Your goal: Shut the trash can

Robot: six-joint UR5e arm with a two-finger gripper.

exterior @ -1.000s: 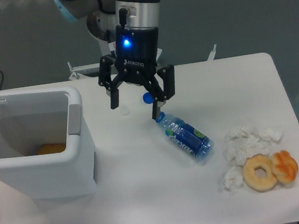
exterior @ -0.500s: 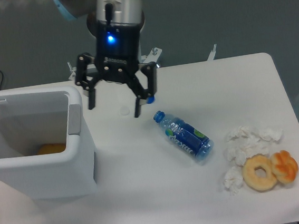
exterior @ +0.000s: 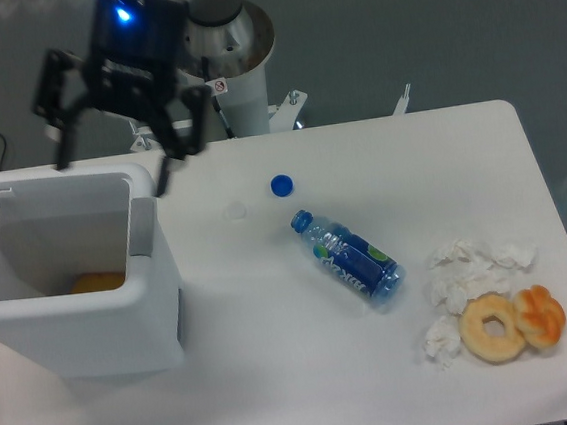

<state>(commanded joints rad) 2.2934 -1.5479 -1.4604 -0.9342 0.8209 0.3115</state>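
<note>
Hovering spread gripper (exterior: 112,177) above trash can (exterior: 83,322) rim, lid up

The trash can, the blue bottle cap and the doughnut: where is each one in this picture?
trash can (exterior: 94,331): fixed camera view, on its white front wall.
blue bottle cap (exterior: 281,185): fixed camera view, on the cap's top, lying loose on the table.
doughnut (exterior: 493,328): fixed camera view, on the ring's left side, beside the hole.
</note>
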